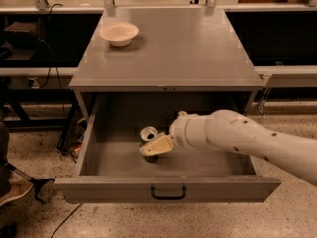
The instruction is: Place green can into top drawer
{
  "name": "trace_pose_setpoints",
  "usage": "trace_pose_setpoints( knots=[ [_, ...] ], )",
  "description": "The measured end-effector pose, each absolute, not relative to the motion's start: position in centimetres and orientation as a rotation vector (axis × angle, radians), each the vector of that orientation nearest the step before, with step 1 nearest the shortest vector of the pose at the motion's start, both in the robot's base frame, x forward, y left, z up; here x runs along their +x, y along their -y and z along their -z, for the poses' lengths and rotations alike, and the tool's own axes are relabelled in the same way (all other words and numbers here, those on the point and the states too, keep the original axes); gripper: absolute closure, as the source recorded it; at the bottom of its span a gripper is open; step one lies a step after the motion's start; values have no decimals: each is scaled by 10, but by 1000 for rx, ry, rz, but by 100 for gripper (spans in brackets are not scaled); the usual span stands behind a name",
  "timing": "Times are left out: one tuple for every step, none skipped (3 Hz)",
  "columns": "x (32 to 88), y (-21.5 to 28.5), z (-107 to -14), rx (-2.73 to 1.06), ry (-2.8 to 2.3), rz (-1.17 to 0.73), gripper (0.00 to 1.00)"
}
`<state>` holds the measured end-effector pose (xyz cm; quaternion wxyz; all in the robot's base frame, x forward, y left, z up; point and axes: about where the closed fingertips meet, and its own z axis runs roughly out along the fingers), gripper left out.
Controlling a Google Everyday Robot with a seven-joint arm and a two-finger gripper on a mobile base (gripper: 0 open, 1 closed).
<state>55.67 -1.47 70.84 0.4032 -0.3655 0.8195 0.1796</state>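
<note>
The green can [147,134] is inside the open top drawer [99,188], left of its middle, with its silver top tipped toward the camera. My gripper [149,145] reaches in from the right on a white arm [247,138] and is open at the can. One pale finger [158,145] crosses the can's front and hides most of its green side. The other finger shows its tip at the top of the hand, away from the can. I cannot tell whether the can's base touches the drawer floor.
The grey cabinet top [178,48] carries a pale shallow bowl [119,32] at its back left. The drawer's black handle [168,193] is at the front centre. Dark shelving stands on both sides, and a cable and a black stand lie on the floor at the left.
</note>
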Motion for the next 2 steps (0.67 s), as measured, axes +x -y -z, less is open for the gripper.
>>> trace_pose_setpoints(
  knots=[
    [549, 42, -750, -813, -1977, -454, 0],
    [546, 63, -749, -779, -1994, -424, 0]
  ],
)
